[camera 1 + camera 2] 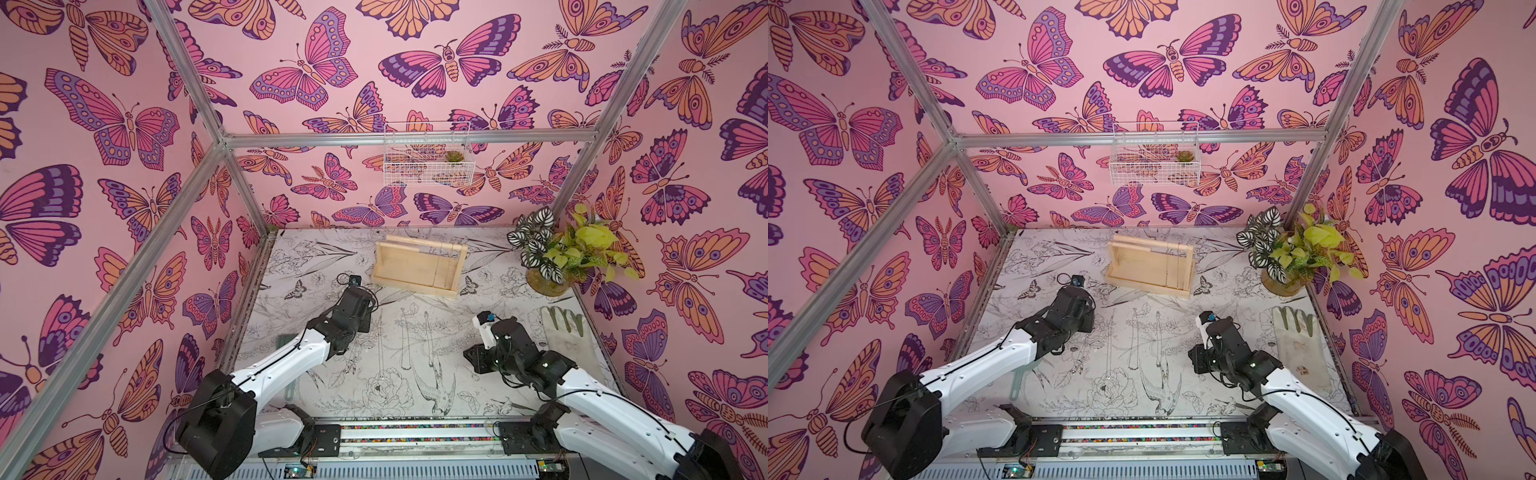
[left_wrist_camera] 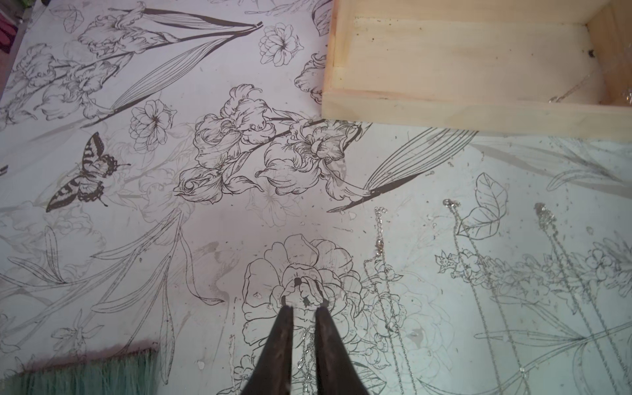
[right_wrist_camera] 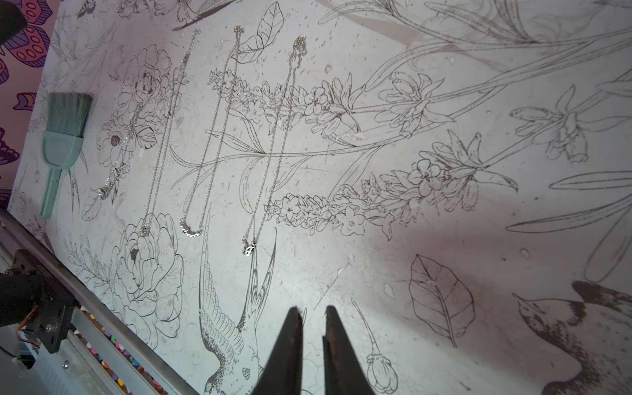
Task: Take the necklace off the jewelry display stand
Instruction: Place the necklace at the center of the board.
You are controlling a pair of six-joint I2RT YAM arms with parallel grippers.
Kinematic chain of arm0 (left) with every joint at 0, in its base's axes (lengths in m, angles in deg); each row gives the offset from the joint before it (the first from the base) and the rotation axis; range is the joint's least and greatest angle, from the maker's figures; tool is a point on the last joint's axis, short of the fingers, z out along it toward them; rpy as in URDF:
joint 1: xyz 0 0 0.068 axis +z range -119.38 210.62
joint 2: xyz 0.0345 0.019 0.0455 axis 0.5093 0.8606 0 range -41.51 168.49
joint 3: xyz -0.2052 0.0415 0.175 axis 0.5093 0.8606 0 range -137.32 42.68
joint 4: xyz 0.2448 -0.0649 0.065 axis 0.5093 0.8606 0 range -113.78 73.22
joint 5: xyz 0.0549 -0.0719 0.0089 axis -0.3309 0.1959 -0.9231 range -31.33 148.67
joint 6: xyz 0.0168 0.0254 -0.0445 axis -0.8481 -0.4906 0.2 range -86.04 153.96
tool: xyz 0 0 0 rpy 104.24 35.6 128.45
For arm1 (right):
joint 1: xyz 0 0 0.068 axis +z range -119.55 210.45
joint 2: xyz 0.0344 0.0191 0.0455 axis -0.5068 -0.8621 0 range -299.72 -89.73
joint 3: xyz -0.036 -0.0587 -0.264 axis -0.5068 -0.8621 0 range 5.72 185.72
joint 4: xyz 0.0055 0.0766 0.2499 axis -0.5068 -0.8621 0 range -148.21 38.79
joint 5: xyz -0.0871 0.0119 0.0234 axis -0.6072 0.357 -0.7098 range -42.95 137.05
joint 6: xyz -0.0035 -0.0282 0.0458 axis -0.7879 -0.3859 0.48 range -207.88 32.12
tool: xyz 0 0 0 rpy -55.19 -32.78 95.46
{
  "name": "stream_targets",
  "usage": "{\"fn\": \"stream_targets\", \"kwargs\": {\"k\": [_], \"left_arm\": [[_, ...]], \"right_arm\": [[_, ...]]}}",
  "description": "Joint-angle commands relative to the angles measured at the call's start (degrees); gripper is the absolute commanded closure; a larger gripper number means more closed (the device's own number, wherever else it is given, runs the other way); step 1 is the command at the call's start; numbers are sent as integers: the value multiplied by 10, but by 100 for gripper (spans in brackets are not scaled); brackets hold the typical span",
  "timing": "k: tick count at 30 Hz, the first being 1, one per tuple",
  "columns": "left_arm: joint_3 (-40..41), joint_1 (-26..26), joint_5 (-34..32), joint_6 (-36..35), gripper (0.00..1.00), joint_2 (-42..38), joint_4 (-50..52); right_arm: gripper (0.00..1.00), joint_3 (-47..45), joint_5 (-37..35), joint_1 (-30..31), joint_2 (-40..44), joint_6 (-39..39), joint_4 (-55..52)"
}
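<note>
Pink wallpaper (image 1: 374, 62) printed with large orange, magenta and purple butterflies covers the back wall and both side walls. Silver aluminium rails (image 1: 407, 139) frame the enclosure and meet at the rear corners. A white wire basket (image 1: 428, 176) hangs at the back rail and holds a small green plant (image 1: 454, 156), perhaps a succulent. The tabletop (image 1: 316, 257) carries a black-and-white line print of flowers, leaves, birds and butterflies. In the far right corner, striped and lime-green leafy plants (image 1: 573, 249) rise from a round pot (image 1: 546, 284). The light is soft and even.
</note>
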Motion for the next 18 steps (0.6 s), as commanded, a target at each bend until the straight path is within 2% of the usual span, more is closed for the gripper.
{"fn": "stream_targets", "kwargs": {"k": [1, 4, 6, 11, 14, 16, 18], "left_arm": [[26, 3, 60, 25, 73, -20, 3], [61, 3, 101, 58, 73, -38, 3], [79, 3, 103, 72, 77, -53, 3], [102, 3, 101, 85, 78, -84, 4], [101, 9, 134, 104, 87, -69, 1], [106, 21, 172, 125, 100, -53, -14], [109, 26, 182, 140, 100, -37, -26]], "right_arm": [[82, 24, 13, 2, 0, -10, -5], [82, 29, 35, 5, -10, -12, 0], [83, 45, 39, 17, -27, -23, -6], [83, 75, 15, 61, -48, -24, -14], [83, 74, 12, 62, -45, -15, -6], [83, 76, 9, 63, -44, -16, -9], [83, 76, 6, 62, -41, -17, -13]]}}
